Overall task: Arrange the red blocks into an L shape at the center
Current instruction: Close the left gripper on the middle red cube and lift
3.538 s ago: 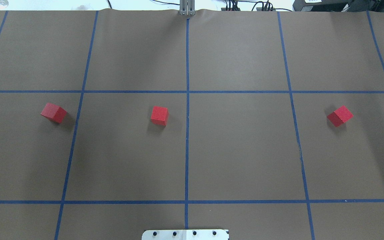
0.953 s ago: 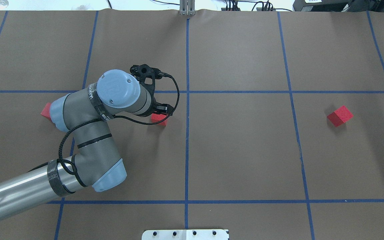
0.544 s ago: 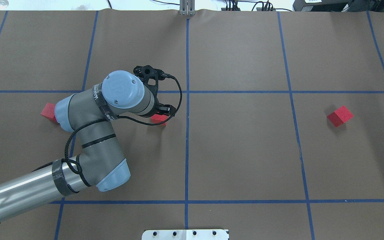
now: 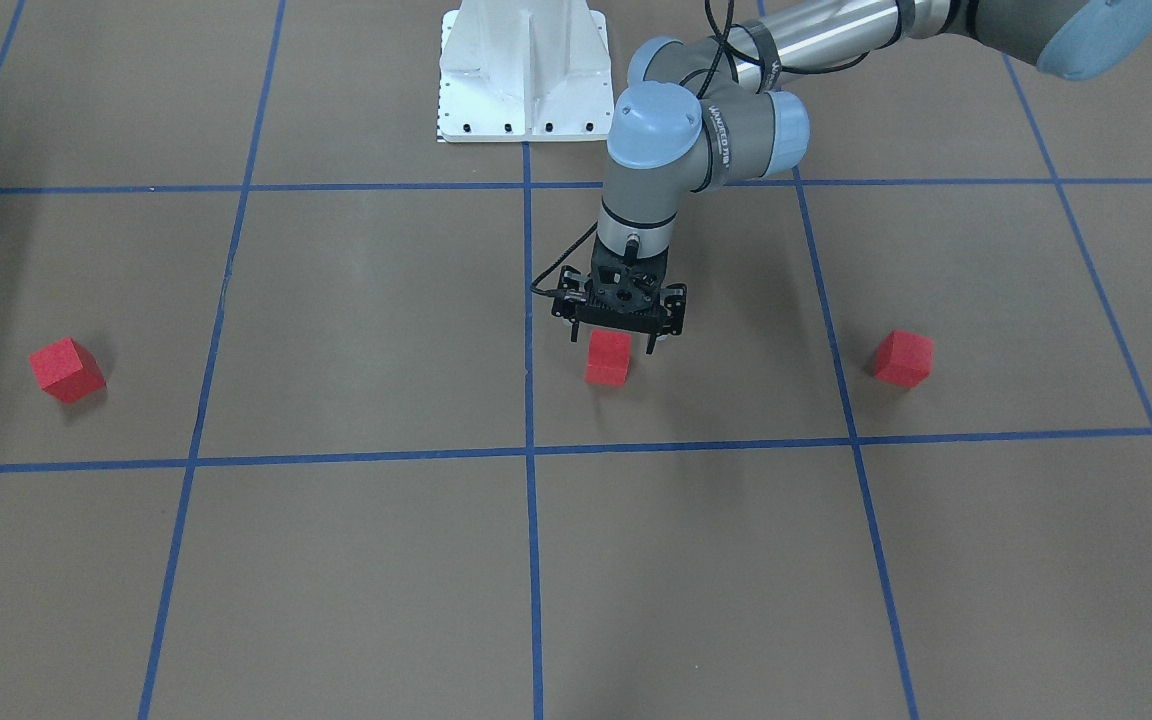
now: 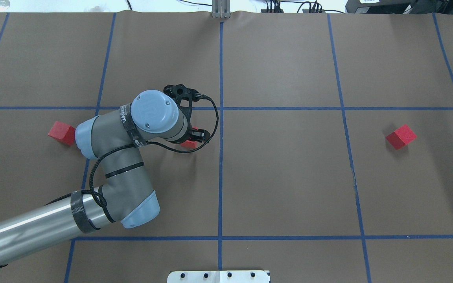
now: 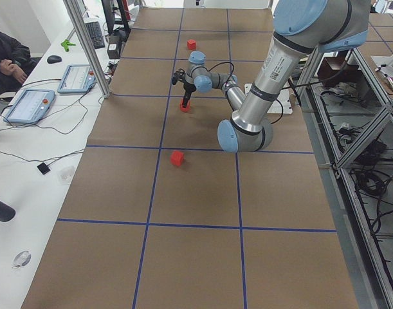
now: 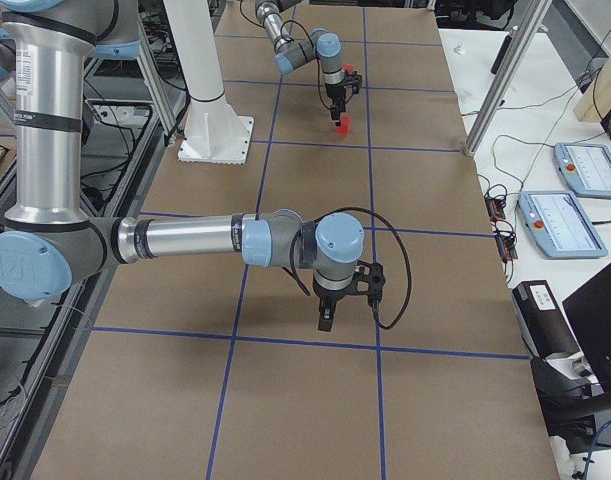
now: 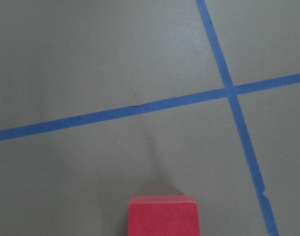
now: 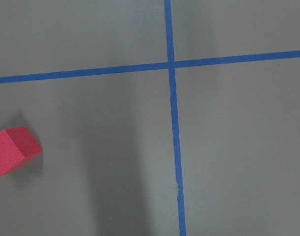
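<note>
Since half a second ago the left arm [image 5: 112, 173] has slid further toward the central tape line. Its wrist now hides all but a sliver of the middle red block [image 5: 189, 144], and all three cubes lie where they were before the arm appeared. From across the table, the left gripper [image 4: 612, 342] points straight down with its fingers [image 4: 651, 340] spread wide, one either side of the block's top; whether either touches it is hard to judge from this angle. The matte cube sits flat and roughly square to the grid, near the center crossing [image 5: 221, 108] on the robot's side. The left block [image 5: 62, 132] and the right block [image 5: 401, 136] rest well apart, each turned at an angle. The right gripper [image 7: 325, 318] appears only in the side view, with its fingers spread wide.
</note>
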Motion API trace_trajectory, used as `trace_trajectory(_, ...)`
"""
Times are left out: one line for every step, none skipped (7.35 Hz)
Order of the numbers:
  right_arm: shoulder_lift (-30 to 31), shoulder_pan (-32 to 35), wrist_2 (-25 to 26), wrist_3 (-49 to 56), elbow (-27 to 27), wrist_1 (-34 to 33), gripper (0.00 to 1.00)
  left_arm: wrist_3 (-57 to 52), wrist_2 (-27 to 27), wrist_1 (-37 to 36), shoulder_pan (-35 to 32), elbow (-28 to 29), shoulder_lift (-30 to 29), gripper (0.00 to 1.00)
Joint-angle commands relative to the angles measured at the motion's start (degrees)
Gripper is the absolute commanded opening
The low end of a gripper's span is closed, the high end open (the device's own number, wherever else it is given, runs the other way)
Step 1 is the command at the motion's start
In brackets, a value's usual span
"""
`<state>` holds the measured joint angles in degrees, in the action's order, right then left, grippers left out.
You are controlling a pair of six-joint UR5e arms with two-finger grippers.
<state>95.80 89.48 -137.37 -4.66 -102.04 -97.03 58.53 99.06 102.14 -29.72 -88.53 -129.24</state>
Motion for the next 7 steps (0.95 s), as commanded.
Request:
trace_trajectory(0.0,0.0,0.0,0.0,0.1,0.0,0.99,0.1,0.1,0.1,0.4,1.4,-0.8,0.99)
trace_trajectory(0.0,0.0,0.0,0.1,0.5,0.0,0.99,0.1,0.1,0.1,0.7,2.8,-1.8,0.98)
trace_trajectory(-0.1,0.1,0.0,0.0,0.5,0.0,0.99,0.1,0.1,0.1,0.7,3.3,-2.0,0.91)
trace_trajectory(-0.1,0.0,0.0,0.0,0.4,0.0,0.99,0.1,0.1,0.1,0.6,3.4,-2.0,0.87)
trace_trajectory(-0.1,0.0,0.0,0.0,0.4,0.0,0.99,0.0,0.1,0.0,0.5,3.4,-1.9,0.82)
trace_trajectory(-0.1,0.0,0.0,0.0,0.5,0.0,0.99,0.0,0.1,0.1,0.5,3.4,-1.9,0.72)
trace_trajectory(-0.1,0.1,0.0,0.0,0.5,0.0,0.99,0.0,0.1,0.0,0.5,3.3,-1.9,0.62)
